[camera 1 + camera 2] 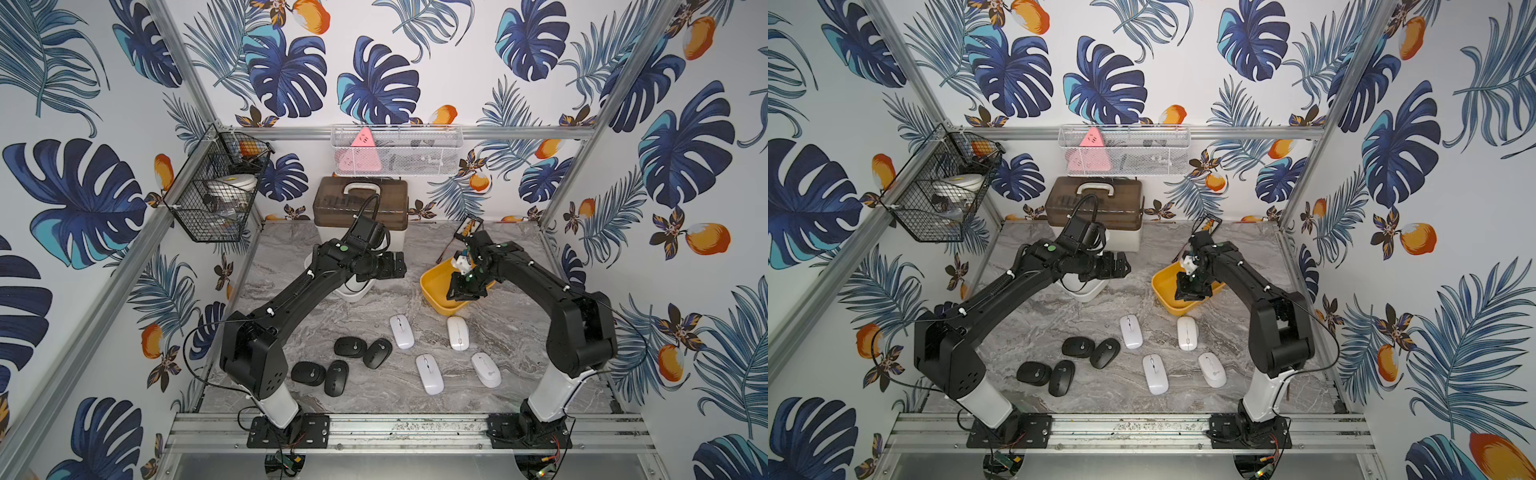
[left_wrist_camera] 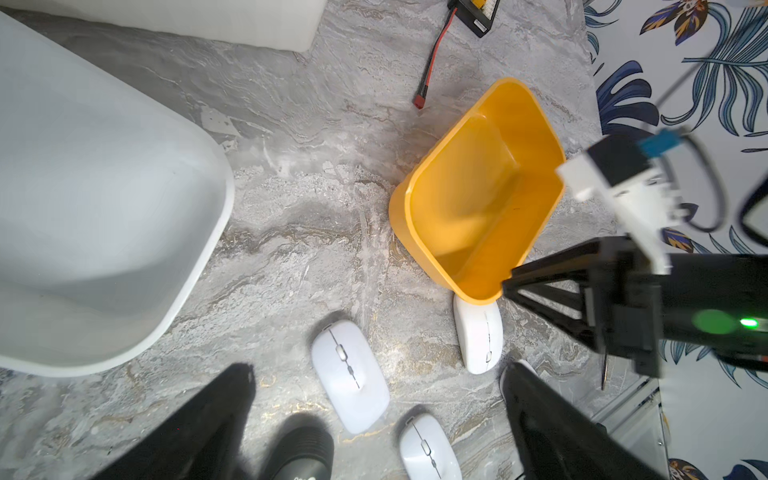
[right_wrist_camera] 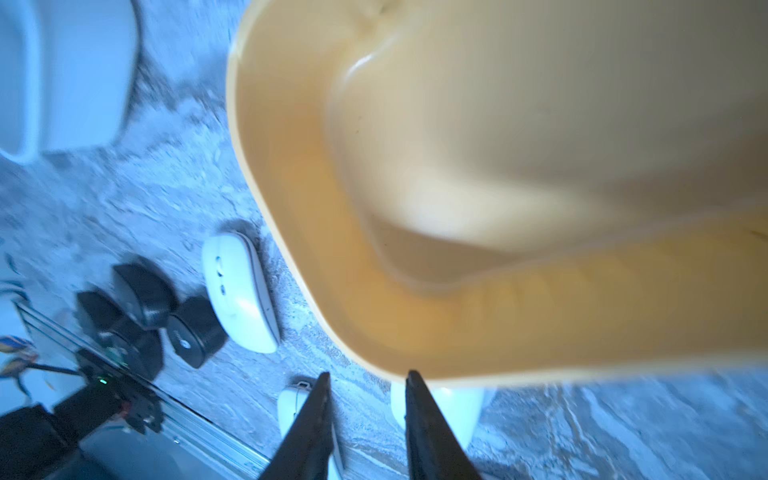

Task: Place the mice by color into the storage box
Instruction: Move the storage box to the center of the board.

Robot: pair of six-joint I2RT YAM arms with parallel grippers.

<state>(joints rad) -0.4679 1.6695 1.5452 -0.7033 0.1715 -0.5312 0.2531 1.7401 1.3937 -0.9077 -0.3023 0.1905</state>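
A robot lab booth — aluminium frame (image 1: 519, 132), leaf-print wallpaper walls (image 1: 374, 62).

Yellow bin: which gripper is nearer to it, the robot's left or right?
Right. The right gripper is at the yellow bin's rim. The open left gripper hangs apart from it, by the white bin.

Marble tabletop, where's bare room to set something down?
Free: table centre between white bin and yellow bin, plus the strip along the front rail. Crowded: black mice cluster, white mice near the yellow bin.
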